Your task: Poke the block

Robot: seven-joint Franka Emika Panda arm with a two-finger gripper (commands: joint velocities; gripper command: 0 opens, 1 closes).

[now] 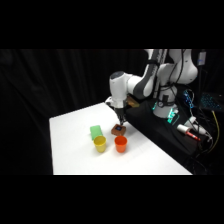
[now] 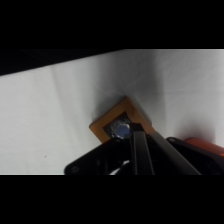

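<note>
Fingers of the gripper (image 2: 136, 134) are pressing together into 1 tip, touching the block (image 2: 119, 124) beside the orange cup (image 1: 120, 144); off-centre pushing risks tipping it into that cup.

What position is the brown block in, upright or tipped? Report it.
Upright. The block sits flat on the table, spotted top face up, with the gripper directly above it.

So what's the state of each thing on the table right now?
Brown block: flat on the table, end effector right down at its top.
Orange cup: upright, mouth open.
Yellow cup: upright, mouth open.
Green block: sitting behind the yellow cup, untouched.
</note>
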